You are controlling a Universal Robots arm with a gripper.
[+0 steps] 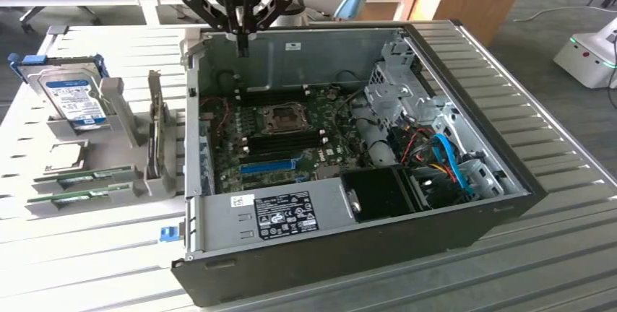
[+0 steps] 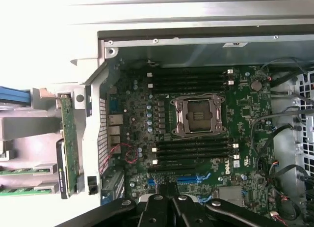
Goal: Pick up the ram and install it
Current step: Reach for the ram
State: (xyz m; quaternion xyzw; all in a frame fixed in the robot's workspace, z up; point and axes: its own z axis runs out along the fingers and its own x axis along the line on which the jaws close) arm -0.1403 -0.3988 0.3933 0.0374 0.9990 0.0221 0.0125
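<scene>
Two ram sticks, thin green boards, lie side by side in a grey holder (image 1: 58, 207) on the table at the exterior view's left: one ram (image 1: 87, 177) (image 2: 27, 170) and a second ram (image 1: 82, 196) (image 2: 24, 191). My gripper (image 1: 241, 43) (image 2: 169, 190) hangs shut and holds nothing, above the motherboard in the open computer case (image 1: 463, 232), well away from the sticks. Below it the motherboard (image 1: 328, 146) (image 2: 245, 104) shows black memory slots (image 1: 285, 139) (image 2: 191, 151) on either side of the CPU socket (image 1: 286, 117) (image 2: 197, 115).
A silver hard drive (image 1: 75, 99) with a blue label and an upright expansion card (image 1: 154, 120) (image 2: 68, 143) stand in the holder beside the case. Inside the case are a blue slot (image 1: 265, 165), a power supply (image 1: 279, 214) and cables (image 1: 443, 160).
</scene>
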